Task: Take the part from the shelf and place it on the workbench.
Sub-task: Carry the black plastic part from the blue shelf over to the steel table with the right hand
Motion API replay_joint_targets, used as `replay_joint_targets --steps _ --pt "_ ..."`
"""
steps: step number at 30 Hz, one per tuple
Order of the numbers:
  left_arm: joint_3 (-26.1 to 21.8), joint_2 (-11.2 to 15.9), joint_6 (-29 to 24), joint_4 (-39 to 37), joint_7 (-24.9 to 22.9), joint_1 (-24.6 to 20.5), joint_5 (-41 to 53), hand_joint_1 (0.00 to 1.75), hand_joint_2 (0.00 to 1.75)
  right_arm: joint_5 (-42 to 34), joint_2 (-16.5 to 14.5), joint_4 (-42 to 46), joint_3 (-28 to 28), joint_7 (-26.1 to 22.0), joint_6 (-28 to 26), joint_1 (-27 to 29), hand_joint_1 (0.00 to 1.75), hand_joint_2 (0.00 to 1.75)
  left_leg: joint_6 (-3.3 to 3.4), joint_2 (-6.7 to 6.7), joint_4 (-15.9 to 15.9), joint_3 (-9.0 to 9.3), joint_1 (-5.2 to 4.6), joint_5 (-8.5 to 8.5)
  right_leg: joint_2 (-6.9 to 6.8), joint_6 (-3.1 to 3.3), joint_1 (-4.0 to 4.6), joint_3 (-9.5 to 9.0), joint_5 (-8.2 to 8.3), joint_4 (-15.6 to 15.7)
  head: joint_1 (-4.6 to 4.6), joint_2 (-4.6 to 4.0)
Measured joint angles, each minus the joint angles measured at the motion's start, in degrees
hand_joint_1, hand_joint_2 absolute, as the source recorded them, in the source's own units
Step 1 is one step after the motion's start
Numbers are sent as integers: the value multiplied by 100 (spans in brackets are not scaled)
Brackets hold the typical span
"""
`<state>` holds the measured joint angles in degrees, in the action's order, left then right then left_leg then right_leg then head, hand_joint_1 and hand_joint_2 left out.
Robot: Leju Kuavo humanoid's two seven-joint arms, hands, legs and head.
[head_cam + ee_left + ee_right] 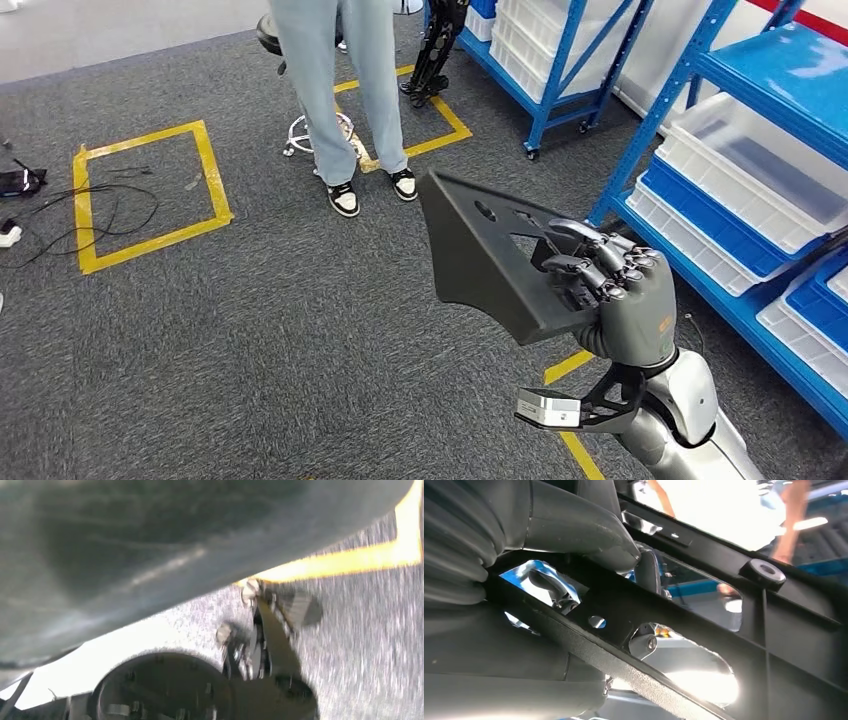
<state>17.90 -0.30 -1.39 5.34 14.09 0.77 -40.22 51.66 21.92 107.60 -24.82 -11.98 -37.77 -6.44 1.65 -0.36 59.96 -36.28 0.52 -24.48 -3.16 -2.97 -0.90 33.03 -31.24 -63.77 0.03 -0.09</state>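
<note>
Head view: right hand (610,290) grips dark part (480,255), above carpet.

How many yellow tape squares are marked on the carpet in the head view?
2 full outlines: one square at left near the cables, another behind the person's feet, partly hidden by them. A separate yellow strip lies under the robot hand; more may be off-frame.

You have grey carpet (250,330) underfoot, marked with a yellow tape square (150,195) at the left and more yellow tape (440,110) farther back. Black cables (90,215) trail across that square. A person (350,100) stands on the carpet beside a stool (310,135). Blue shelves (760,130) at the right carry white bins (750,170).
</note>
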Motion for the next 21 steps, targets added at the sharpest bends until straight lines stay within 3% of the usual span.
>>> replay_joint_targets --steps 1,2,3,4,5,6,7,9,10,12,13,15,16,18,19,20,21 --pt "9 7 -1 -10 0 -8 2 0 0 -7 4 -2 11 0 -4 22 175 175 24 -68 0 -17 -5 15 179 29 1 209 -172 -424 11 0" --pt "20 16 -1 -23 0 -14 7 0 0 -15 9 -2 23 0 -8 51 175 175 43 -142 0 -36 -11 28 273 46 5 433 -322 -854 19 0" --pt "32 24 -2 -38 0 -17 15 0 0 -21 14 -2 34 0 -8 87 175 175 57 -223 0 -50 -18 39 304 45 8 592 -397 -1146 24 0" --pt "46 33 -3 -54 1 -18 28 0 0 -25 18 -1 46 0 -8 126 175 175 67 -308 0 -60 -25 51 312 24 11 643 -375 -1209 23 0" --pt "64 44 -2 -73 1 -19 43 0 0 -21 21 2 62 1 -7 167 175 175 68 -395 0 -65 -28 65 324 -9 11 569 -266 -1025 24 0" --pt "85 54 1 -90 0 -19 56 0 0 -11 24 8 83 2 -7 204 175 175 61 -479 0 -67 -28 79 373 -41 11 388 -100 -644 25 0" --pt "107 61 8 -101 -3 -18 64 0 0 9 26 19 109 5 -6 237 175 175 45 -557 2 -72 -27 96 506 -57 6 166 66 -178 25 0" --pt "148 71 25 -110 -27 -17 66 0 0 63 31 55 164 15 -7 308 175 175 -2 -686 2 -90 -35 127 706 -25 17 -131 270 443 21 0" --pt "168 74 34 -112 -48 -13 66 0 0 89 34 76 190 22 -8 353 175 175 -33 -742 -8 -101 -32 144 744 10 34 -177 298 547 17 0" --pt "216 83 56 -120 -80 8 66 0 0 126 42 131 245 55 -8 474 175 175 -108 -857 -36 -131 -17 189 602 87 37 -211 345 579 17 0" --pt "245 83 68 -124 -88 15 66 0 0 139 45 162 274 82 -6 537 175 175 -136 -812 -12 -159 -22 172 527 127 20 -231 376 607 15 0" --pt "294 76 92 -127 -90 17 69 0 0 147 55 234 329 136 -3 667 175 175 -179 -475 334 -322 -38 -73 359 198 -28 -250 431 662 -10 0" --pt "314 67 100 -125 -90 13 71 0 0 147 61 258 353 154 -2 727 175 175 -197 -253 680 -470 -38 -290 278 213 -15 -251 439 666 -17 0" --pt "349 56 104 -119 -91 5 74 0 0 147 72 288 395 170 -1 834 175 175 -251 -39 1382 -760 13 -625 103 221 -4 -242 440 666 -24 0" --pt "366 52 104 -115 -97 4 74 0 0 156 74 296 410 175 2 873 175 175 -281 -1 1527 -802 44 -659 15 220 -5 -238 439 664 -26 0" --pt "382 51 109 -111 -109 3 74 0 0 185 75 306 420 179 5 908 175 175 -312 31 1443 -729 77 -591 -62 214 -13 -237 436 661 -29 0" --pt "397 52 126 -104 -111 3 74 0 0 250 74 326 426 184 8 946 175 175 -343 91 1152 -544 110 -450 -135 199 -25 -243 427 653 -29 0"
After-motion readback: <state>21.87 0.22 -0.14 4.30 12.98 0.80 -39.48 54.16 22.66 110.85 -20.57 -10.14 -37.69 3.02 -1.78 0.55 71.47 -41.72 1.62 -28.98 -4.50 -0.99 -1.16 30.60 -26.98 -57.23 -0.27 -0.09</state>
